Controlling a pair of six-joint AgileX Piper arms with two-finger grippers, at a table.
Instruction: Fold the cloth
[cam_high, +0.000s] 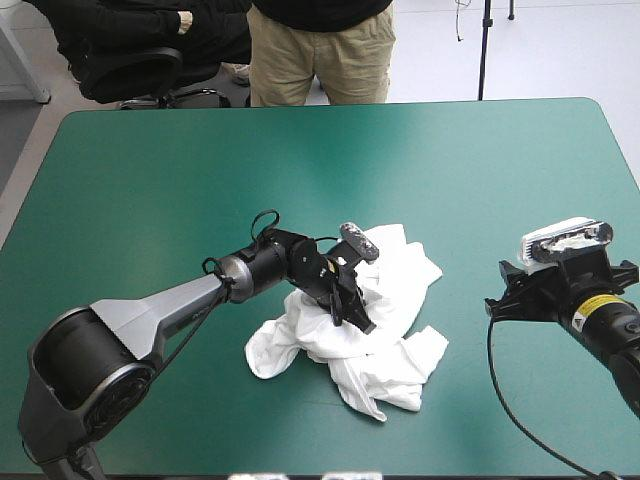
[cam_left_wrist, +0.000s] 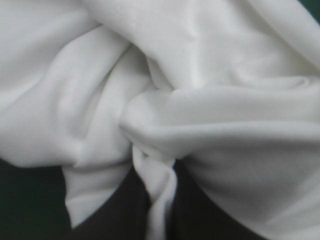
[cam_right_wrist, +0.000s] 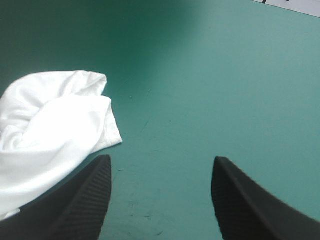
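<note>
**Grippers: left gripper clamped on the T-shirt, right gripper spread wide**

On the left: comes in from the near left corner and slants down into the middle of the heap. Pinches a twisted strand of white fabric between black fingers that nearly meet. Sees little else from its wrist but soft, bunched folds.

On the right: sits over bare teal-green cover, right of the heap and apart from it. Holds its two black fingers well apart, with only cover showing between them.

As for the T-shirt: lies crumpled in a lumpy pile a little right of the table's centre, toward the near edge. Throws one rounded lobe toward the far right, a flap toward the near right and a third toward the near left. Shows one lobe beside one of the right gripper's fingers in the right wrist view.
</note>
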